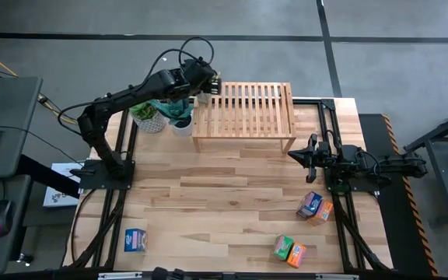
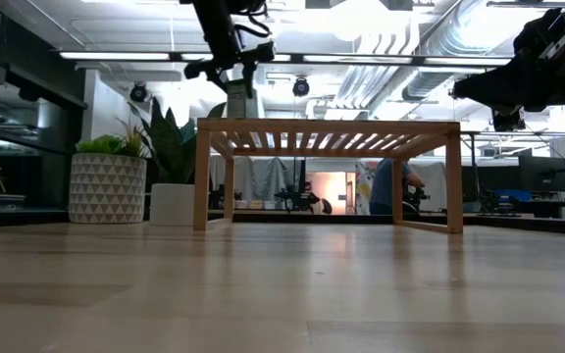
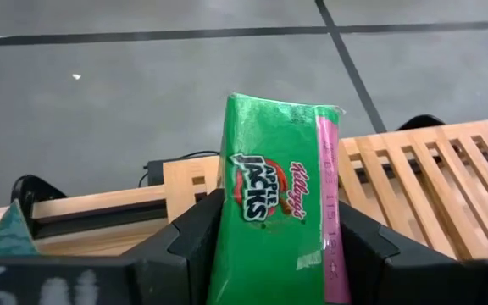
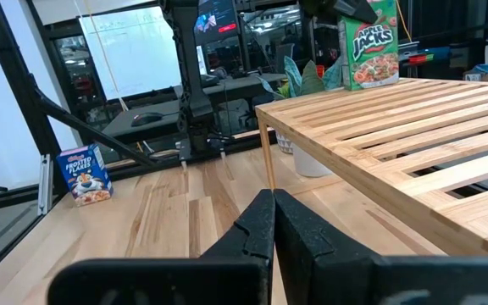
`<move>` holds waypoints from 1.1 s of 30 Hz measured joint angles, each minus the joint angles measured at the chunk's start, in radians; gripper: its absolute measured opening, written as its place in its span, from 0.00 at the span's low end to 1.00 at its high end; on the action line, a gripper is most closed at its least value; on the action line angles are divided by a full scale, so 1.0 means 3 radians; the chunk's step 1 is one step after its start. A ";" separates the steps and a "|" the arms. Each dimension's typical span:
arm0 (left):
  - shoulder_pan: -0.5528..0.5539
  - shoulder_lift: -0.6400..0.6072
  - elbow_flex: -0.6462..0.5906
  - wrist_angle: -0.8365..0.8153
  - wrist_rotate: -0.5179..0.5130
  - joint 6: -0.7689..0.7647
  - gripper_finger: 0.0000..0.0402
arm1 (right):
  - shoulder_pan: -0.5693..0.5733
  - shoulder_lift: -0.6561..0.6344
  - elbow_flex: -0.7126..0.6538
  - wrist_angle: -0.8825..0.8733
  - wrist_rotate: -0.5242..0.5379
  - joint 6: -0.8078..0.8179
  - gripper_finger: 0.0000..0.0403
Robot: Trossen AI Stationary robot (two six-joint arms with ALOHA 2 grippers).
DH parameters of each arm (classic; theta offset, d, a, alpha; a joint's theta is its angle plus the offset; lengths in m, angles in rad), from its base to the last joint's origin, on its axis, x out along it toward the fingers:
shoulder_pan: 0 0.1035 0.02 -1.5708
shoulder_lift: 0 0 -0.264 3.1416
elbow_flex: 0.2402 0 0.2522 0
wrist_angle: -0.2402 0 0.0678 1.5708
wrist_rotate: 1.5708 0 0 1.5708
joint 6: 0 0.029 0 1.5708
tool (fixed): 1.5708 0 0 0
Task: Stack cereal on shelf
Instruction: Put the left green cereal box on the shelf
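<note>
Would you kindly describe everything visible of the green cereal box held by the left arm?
The green cereal box is a small cardboard carton with glossy green faces, a pink side panel and an "Apple Jacks" logo. It stands upright, pinched between the two dark fingers of the left tool, at the far left corner of the slatted wooden shelf. Whether its base already touches the slats cannot be told. The potted plants stand nearby.

You have the shelf [image 1: 243, 117] at the table's far centre: light wood, slatted top, short legs. One green cereal box [image 4: 369, 44] stands upright at its far-left corner, clamped between the left gripper's [image 3: 269, 246] fingers. One blue box [image 1: 135, 241] lies near-left. Blue and orange boxes [image 1: 315, 208] touch at right; a green-orange pair [image 1: 289, 250] lies nearer you.
</note>
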 joint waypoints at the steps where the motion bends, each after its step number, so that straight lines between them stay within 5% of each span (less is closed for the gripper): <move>1: -0.0001 0.0000 -0.0001 0.0006 0.0003 0.0019 0.39 | 0.0000 0.0001 0.0001 0.0000 0.0000 0.0000 0.00; 28: -0.0094 0.0001 -0.0010 0.0103 -0.0011 0.0531 0.39 | 0.0001 0.0001 0.0001 -0.0001 0.0000 -0.0001 0.00; 33: -0.0093 0.0001 -0.0012 0.0087 0.0017 0.0563 0.47 | 0.0000 0.0001 0.0000 0.0000 0.0000 -0.0001 0.00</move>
